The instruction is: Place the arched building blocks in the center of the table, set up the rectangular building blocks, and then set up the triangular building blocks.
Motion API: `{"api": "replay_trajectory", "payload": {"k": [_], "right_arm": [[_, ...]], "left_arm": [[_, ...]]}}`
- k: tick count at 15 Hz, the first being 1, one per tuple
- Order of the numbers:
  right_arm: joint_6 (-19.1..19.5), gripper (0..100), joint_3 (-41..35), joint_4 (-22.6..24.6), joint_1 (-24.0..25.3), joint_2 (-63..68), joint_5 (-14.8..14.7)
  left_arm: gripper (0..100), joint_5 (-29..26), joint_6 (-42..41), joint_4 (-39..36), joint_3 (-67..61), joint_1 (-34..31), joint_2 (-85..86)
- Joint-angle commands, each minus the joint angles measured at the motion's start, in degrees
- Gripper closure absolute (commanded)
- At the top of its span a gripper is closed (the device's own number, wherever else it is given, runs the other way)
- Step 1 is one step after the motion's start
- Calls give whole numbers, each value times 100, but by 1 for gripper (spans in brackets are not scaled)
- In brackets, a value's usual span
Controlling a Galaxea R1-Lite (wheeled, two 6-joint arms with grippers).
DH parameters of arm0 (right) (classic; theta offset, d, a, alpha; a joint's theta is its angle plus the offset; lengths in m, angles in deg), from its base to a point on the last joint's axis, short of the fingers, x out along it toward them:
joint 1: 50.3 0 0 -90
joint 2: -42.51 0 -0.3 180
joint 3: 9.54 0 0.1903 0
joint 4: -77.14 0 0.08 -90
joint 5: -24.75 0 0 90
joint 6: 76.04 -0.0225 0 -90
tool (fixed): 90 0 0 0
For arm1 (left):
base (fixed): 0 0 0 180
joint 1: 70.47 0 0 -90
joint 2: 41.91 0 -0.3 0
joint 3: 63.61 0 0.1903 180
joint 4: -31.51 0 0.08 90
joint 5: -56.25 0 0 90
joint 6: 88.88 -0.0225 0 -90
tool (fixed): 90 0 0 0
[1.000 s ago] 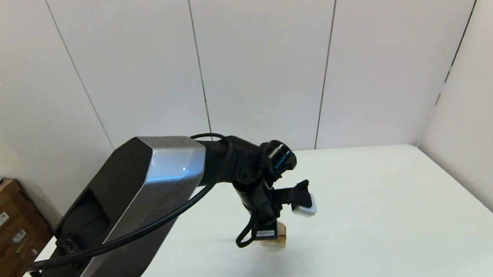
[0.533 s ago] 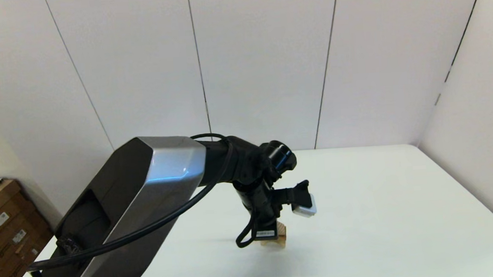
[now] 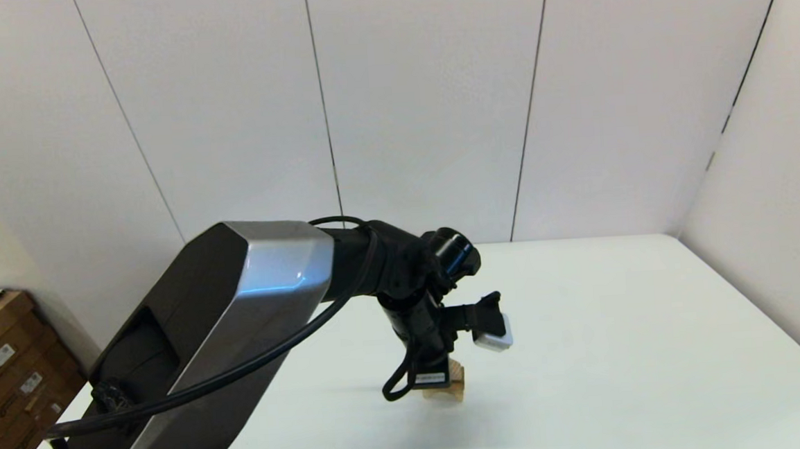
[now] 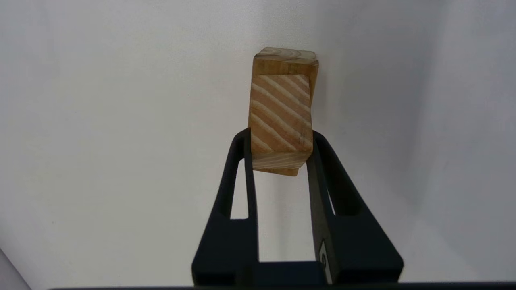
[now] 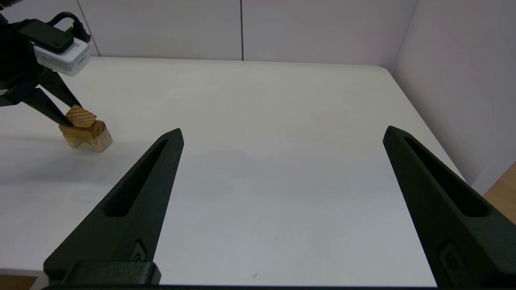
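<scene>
My left gripper (image 4: 281,139) is shut on a small light-wood block with striped grain, seemingly the rectangular building block (image 4: 281,117). It holds the block slightly tilted on top of the arched building block (image 5: 86,137), which stands on its two short legs on the white table (image 3: 621,322) near the middle. In the head view the left wrist covers most of this stack (image 3: 451,384). I cannot tell a separate triangular building block in the stack. By the table's near edge, my right gripper (image 5: 283,131) points level, open with nothing in it, far from the blocks.
Cardboard boxes (image 3: 6,373) stand on the floor past the table's left edge. White wall panels close off the far side and the right side of the table. The left upper arm (image 3: 240,331) fills the lower left of the head view.
</scene>
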Motion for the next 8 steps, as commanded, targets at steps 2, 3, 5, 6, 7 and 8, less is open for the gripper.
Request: {"api": "replay_trajectory", "payload": {"k": [2,3,5,6,7,8], "right_arm": [[3,0,0,0,4,-1,0],[3,0,0,0,4,-1,0],[3,0,0,0,4,-1,0],[3,0,0,0,4,-1,0],[3,0,0,0,4,-1,9],[3,0,0,0,4,-1,9]], "left_arm": [[0,-9,-29,31,0,-5,5],[0,-9,-29,31,0,-5,5],[0,0,-11,22,0,-5,40],[0,0,6,22,0,-14,93],[0,9,24,22,0,-67,251],[0,26,68,31,0,-154,497]]}}
